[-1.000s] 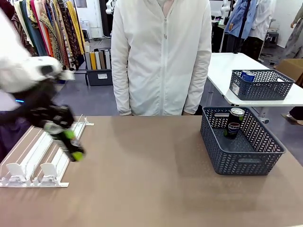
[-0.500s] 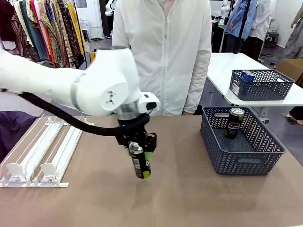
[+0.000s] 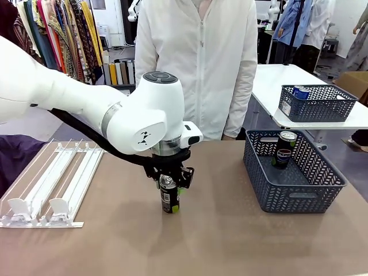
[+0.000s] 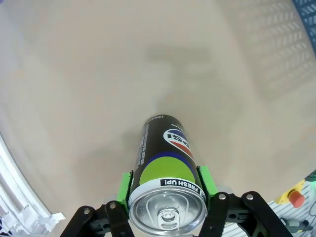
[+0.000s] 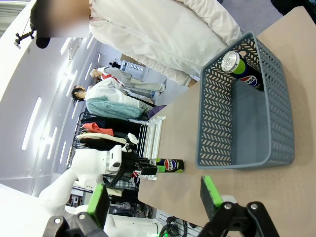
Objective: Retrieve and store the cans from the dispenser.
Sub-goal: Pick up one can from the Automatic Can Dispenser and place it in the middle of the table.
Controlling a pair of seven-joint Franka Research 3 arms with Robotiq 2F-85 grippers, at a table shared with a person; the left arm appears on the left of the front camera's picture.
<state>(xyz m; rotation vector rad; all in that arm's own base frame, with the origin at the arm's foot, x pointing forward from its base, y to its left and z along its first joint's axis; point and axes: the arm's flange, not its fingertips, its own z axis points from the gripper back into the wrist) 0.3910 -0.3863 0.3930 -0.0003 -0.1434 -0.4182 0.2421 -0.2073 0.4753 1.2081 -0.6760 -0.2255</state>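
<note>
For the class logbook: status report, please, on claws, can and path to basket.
Left claw shut on Pepsi can, upright mid-table. Right claw open. Second can already in grey basket. Dispenser lanes empty. Path looks clear.

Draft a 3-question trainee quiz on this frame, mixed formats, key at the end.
1. True or false: the left pincer is shut on a black Pepsi can.
2. Where is the other can? A) in the dispenser B) in the grey basket C) in the person's hand
3. Fill in: the right pincer is ____.

Key: 1 true. 2 B. 3 open.
</note>
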